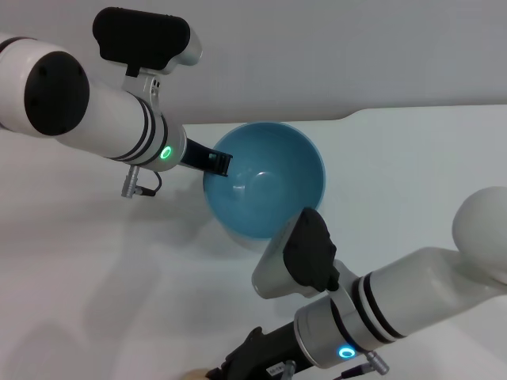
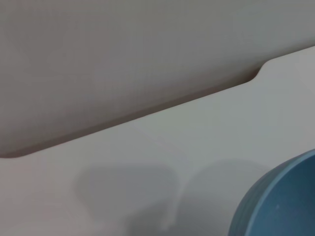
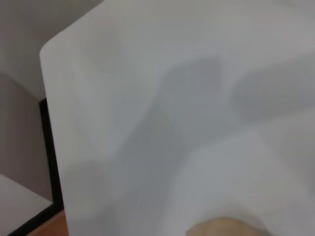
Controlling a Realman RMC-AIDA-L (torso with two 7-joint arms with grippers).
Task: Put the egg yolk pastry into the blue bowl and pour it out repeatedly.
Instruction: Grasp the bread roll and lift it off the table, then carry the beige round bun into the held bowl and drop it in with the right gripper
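Observation:
The blue bowl (image 1: 265, 180) is tipped with its empty glossy inside facing me. My left gripper (image 1: 215, 162) is shut on its left rim. Part of the bowl's outer wall shows in the left wrist view (image 2: 280, 201). My right gripper (image 1: 238, 366) is low at the front edge of the head view, below the bowl. Only a sliver of the tan egg yolk pastry (image 1: 194, 374) shows just left of it. The pastry also shows at the edge of the right wrist view (image 3: 226, 227), resting on or just above the table.
The white table (image 1: 412, 158) has a back edge with a step (image 1: 348, 119) behind the bowl. The right wrist view shows a rounded table corner (image 3: 49, 49) with a dark gap and floor beyond it.

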